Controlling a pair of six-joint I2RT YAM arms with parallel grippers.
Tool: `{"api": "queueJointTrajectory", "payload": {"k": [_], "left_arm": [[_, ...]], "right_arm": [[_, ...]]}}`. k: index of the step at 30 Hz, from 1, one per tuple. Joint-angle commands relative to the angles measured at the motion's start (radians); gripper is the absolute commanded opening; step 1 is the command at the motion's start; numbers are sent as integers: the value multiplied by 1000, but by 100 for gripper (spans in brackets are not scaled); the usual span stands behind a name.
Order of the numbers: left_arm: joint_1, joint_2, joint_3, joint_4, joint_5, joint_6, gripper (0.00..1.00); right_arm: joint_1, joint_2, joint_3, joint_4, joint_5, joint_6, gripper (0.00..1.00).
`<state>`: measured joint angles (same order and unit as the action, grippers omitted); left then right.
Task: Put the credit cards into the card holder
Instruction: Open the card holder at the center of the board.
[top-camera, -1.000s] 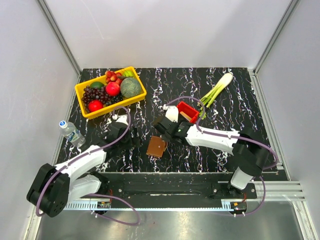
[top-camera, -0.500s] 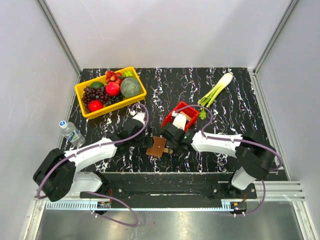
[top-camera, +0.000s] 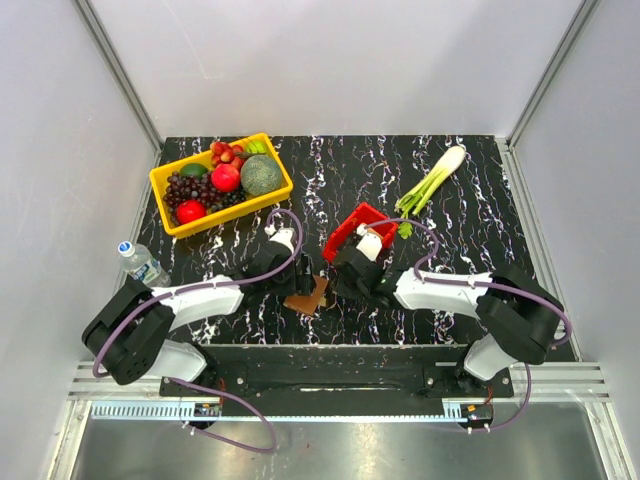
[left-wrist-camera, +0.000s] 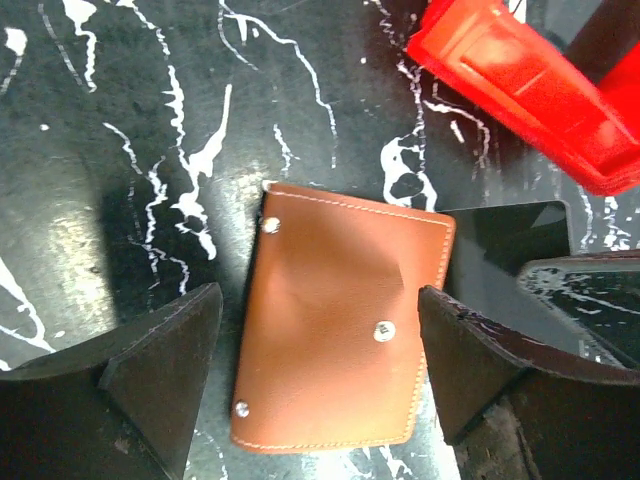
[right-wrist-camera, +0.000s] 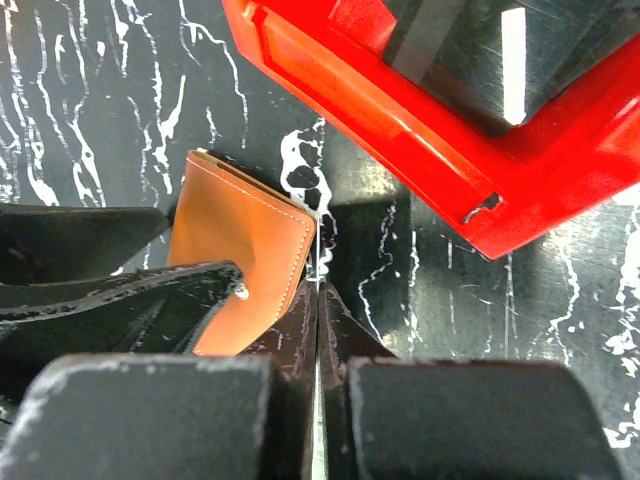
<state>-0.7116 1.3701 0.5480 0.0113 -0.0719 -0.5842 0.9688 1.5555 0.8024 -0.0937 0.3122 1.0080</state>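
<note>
Between the two arms, flat on the worktop (left-wrist-camera: 120, 120), lies the closed card holder (left-wrist-camera: 340, 320). Left fingers (left-wrist-camera: 165, 345) stand wide, straddling its long edges. Right fingers (right-wrist-camera: 345, 345) are pinched together just beside its edge; whether they hold anything I cannot tell. It looks like light, supple leather: grip both long edges, clear of the studs (left-wrist-camera: 381, 331).

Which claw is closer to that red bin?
Right. The right gripper, shut on a thin credit card, sits just short of the red bin; the left gripper straddles the card holder, farther off.

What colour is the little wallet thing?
The card holder is tan-brown with silver studs; left wrist view shows it best.
</note>
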Motion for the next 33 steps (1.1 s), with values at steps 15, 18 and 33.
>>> {"api": "queueJointTrajectory", "payload": {"k": [15, 18, 33], "left_arm": [[-2, -31, -109, 279, 210, -123, 77], [0, -32, -115, 329, 239, -131, 77], [37, -108, -180, 552, 296, -180, 82]], "right_arm": [[-42, -49, -39, 246, -122, 41, 0], [-42, -57, -43, 265, -130, 18, 0], [-42, -133, -11, 247, -142, -82, 0]]}}
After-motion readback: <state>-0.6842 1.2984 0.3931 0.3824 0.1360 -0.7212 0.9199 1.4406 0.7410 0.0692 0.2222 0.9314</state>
